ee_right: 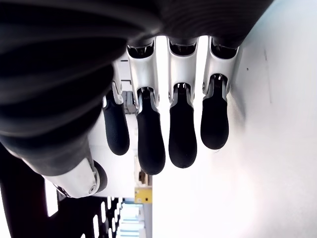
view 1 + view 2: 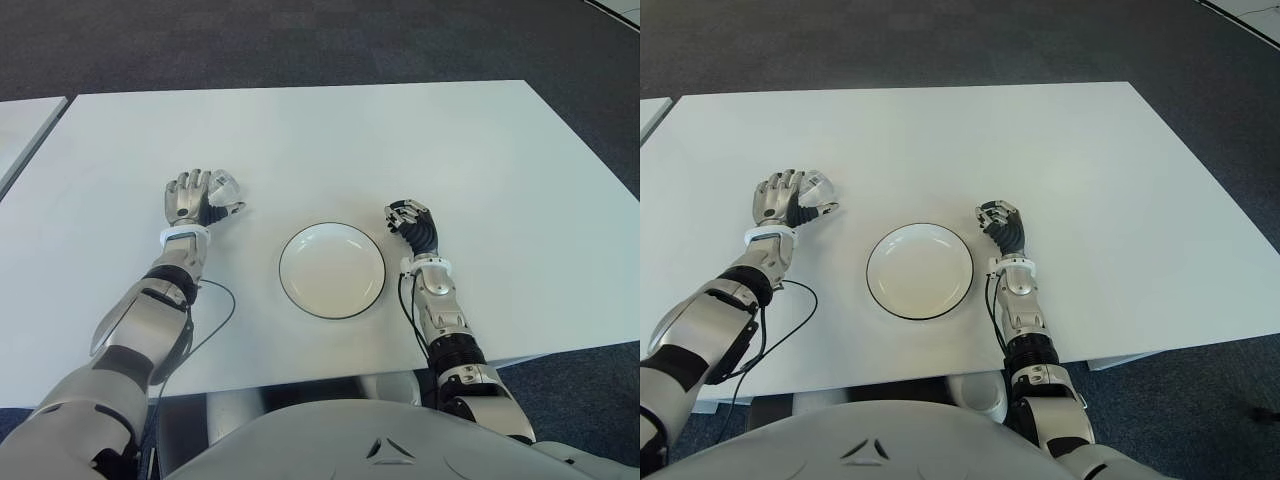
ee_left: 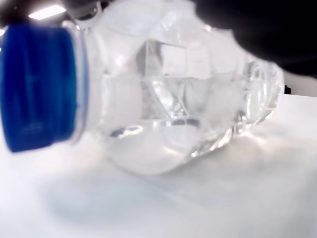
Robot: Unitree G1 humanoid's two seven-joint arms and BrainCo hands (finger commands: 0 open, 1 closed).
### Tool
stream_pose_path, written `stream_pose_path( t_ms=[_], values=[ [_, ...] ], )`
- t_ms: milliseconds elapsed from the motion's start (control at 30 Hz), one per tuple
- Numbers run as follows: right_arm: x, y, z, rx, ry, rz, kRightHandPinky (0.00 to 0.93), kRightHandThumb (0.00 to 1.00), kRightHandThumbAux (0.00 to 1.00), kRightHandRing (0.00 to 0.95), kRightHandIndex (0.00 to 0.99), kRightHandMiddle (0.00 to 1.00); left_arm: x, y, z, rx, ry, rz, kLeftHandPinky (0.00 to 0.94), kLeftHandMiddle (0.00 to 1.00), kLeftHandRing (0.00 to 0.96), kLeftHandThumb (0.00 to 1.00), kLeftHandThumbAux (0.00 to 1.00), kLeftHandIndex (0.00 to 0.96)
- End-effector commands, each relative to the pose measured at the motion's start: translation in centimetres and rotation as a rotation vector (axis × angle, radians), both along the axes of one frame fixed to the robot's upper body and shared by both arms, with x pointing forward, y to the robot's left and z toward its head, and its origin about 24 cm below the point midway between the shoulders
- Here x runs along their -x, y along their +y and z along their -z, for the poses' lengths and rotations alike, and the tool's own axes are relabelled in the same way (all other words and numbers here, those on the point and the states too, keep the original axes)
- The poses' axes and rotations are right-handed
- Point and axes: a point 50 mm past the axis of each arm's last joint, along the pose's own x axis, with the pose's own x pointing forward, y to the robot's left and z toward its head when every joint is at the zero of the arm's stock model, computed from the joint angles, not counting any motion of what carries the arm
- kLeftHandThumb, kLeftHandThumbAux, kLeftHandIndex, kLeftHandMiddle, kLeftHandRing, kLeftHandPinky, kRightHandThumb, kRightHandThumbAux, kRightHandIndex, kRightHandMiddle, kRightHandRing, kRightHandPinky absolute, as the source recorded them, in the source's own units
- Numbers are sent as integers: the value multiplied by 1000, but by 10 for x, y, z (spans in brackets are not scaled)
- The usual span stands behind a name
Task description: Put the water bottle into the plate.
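Note:
A small clear water bottle point(image 3: 188, 99) with a blue cap point(image 3: 39, 87) lies on its side low over the white table point(image 2: 400, 140). My left hand point(image 2: 195, 200) is open beside it, and only the bottle's end point(image 2: 224, 184) pokes out past the fingers. The hand and bottle are left of the white, dark-rimmed plate point(image 2: 331, 270), about a hand's width from its rim. Nothing is in the plate. My right hand point(image 2: 408, 218) shows just right of the plate, its fingers point(image 1: 183, 134) curled on nothing.
A black cable point(image 2: 215, 315) loops on the table beside my left forearm. Another table's corner point(image 2: 25, 120) stands at the far left. Dark carpet point(image 2: 300, 40) surrounds the table, whose front edge runs close to my body.

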Motion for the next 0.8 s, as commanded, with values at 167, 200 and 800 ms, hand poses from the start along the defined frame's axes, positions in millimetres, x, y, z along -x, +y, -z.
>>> stream_pose_path(
  t_ms=[167,200,800],
  values=[
    [21,-3,28,-12,154,19,617,705,730,618,433,625,23,0,35,94,400,-2,1,0,0,534,301,0],
    [21,-3,28,-13,154,19,618,705,730,620,433,626,23,0,34,109,418,-5,1,0,0,534,316,0],
    [21,-3,28,-6,164,14,618,705,729,619,433,623,29,5,41,306,553,-105,452,377,391,658,497,376]
  ],
)
